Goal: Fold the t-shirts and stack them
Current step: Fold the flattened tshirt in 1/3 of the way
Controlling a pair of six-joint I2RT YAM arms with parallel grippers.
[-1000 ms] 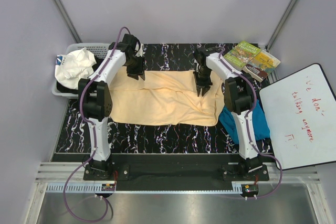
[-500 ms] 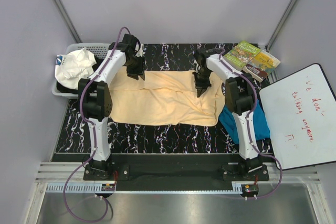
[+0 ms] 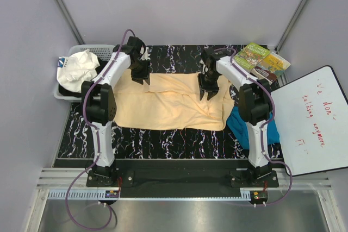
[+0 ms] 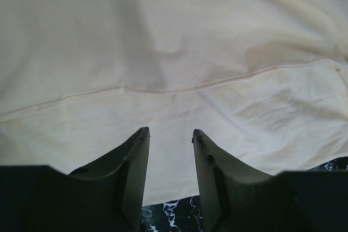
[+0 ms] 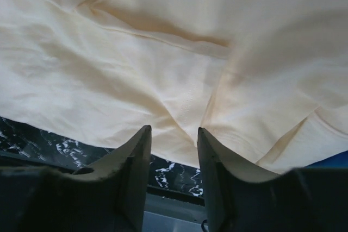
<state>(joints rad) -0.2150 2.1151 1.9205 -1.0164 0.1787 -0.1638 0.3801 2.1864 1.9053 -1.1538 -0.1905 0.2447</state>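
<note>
Peach-yellow t-shirt (image 3: 168,104): we note it spread folded lengthwise across the middle of the black marbled table (image 3: 163,140), long side running left to right. The cloth is rumpled, with a raised fold through its centre and seams showing. Its right end lies against the teal-blue t-shirt (image 3: 272,130), which is bunched at the table's right side by the right arm (only partly in view).

The left gripper (image 3: 142,79) sits at the yellow shirt's far edge, left of centre. In the wrist view its fingers (image 4: 135,158) stand apart with a moderate gap and nothing between them; pale cloth with a seam lies beyond the tips.

The right gripper (image 3: 205,93) is over the shirt's far right part. Its fingers (image 5: 136,161) are likewise parted and hold nothing, with creased cloth under them. Neither pair of tips touches the fabric.
</note>
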